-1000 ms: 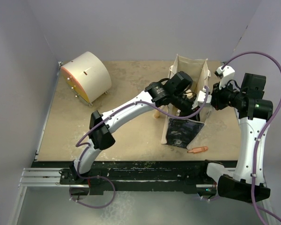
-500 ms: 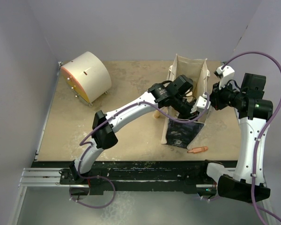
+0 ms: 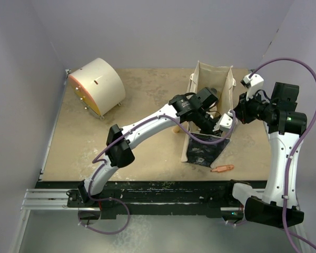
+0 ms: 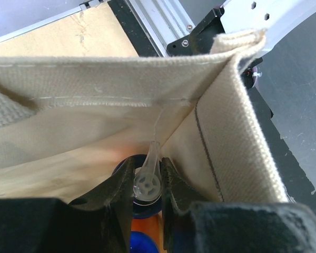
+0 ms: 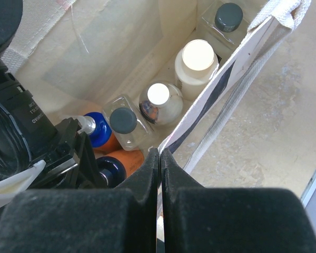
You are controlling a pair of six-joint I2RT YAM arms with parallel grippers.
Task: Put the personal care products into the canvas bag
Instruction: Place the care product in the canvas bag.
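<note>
The canvas bag (image 3: 204, 150) stands upright at the middle right, and its inside shows in the right wrist view (image 5: 110, 47). Inside it stand two clear bottles with black caps (image 5: 229, 18) (image 5: 122, 120), a cream-white bottle (image 5: 198, 55), a silver bottle (image 5: 159, 95) and an orange bottle with a dark blue cap (image 5: 116, 167). My left gripper (image 4: 147, 184) is down inside the bag, shut on the clear nozzle of the other orange bottle (image 4: 146, 232), near the bag's corner. My right gripper (image 5: 159, 155) is shut on the bag's rim and holds it open.
A large cream drum with an orange face (image 3: 97, 87) lies at the back left. A tan wooden cone (image 3: 175, 129) stands just left of the bag, partly behind my left arm. A small orange stick (image 3: 222, 168) lies on the table in front of the bag.
My left gripper has gone deeper into the bag with the orange bottle. The right gripper has kept its hold on the rim.
</note>
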